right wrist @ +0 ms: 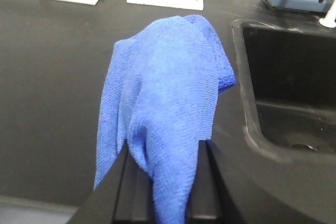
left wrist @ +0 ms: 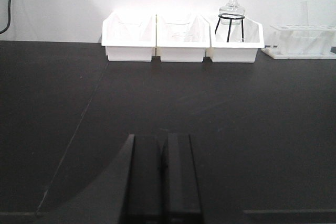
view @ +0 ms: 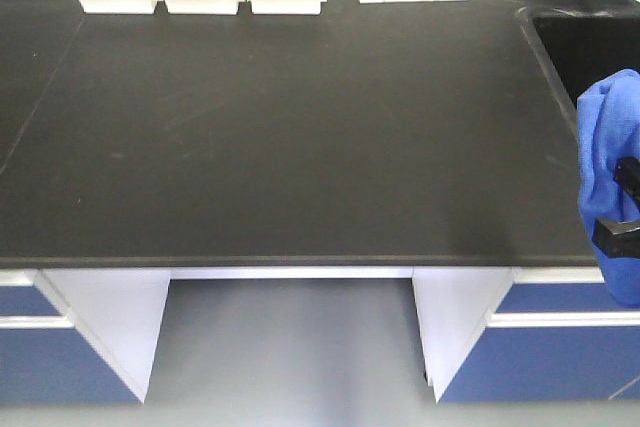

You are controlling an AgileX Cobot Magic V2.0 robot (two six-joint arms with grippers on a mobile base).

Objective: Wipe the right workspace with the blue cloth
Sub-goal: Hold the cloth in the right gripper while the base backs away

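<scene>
Blue cloth (right wrist: 168, 77): pinched in the right end effector (right wrist: 167, 150), draped forward over its fingers, hanging above the black surface (right wrist: 52, 77).
Right arm: end effector closed on the cloth, just left of the sink basin (right wrist: 294, 93).
Left end effector (left wrist: 160, 142): fingers pressed together, low and level, facing the white bins (left wrist: 181, 38).
Room: the surface runs broad from its front edge to the bins.

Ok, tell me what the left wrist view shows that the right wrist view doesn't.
Left wrist only: the shut left gripper, the glass flask. Right wrist only: the blue cloth clamped in the right gripper, the sink basin. Both: the black benchtop and the white bins at its back, just their bases in the right wrist view.
</scene>
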